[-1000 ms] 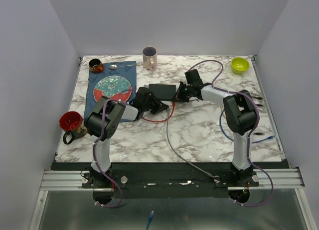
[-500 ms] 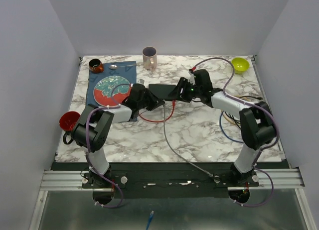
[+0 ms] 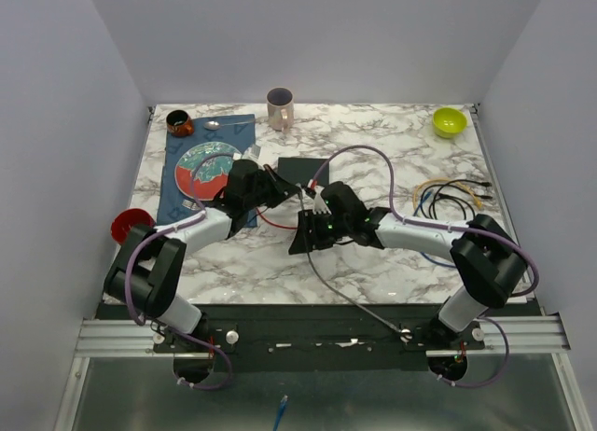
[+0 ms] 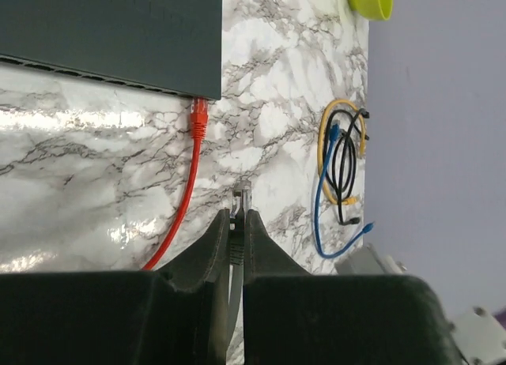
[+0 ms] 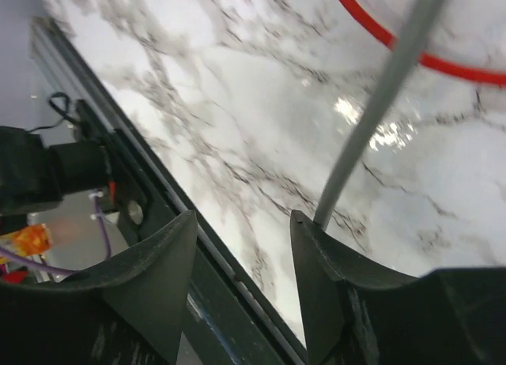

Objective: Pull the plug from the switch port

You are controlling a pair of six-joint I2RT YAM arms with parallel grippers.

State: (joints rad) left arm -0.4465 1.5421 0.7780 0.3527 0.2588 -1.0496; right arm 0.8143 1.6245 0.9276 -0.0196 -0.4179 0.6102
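Observation:
The switch [image 3: 303, 169] is a flat black box on the marble at mid-table; in the left wrist view the switch [image 4: 111, 33] fills the top left. A red cable [image 4: 197, 122] is plugged into its edge. My left gripper [image 4: 237, 213] is shut on the clear plug [image 4: 241, 193] of a grey cable [image 3: 345, 291], and that plug is clear of the switch. In the top view my left gripper [image 3: 283, 190] is just left of the switch. My right gripper [image 3: 300, 240] stands open nearer the front; in its own view my right gripper [image 5: 243, 219] holds nothing, the grey cable [image 5: 379, 104] passing beside one finger.
A bundle of coiled cables [image 3: 448, 198] lies at the right. A green bowl [image 3: 449, 122] is back right and a pink mug [image 3: 279, 107] at the back. A plate [image 3: 210, 168] on a blue cloth, a brown cup [image 3: 179, 123] and a red mug [image 3: 126, 226] are on the left.
My right gripper has opened, left the switch and swung toward the front middle of the table. My left gripper stays shut on the grey cable's plug beside the switch.

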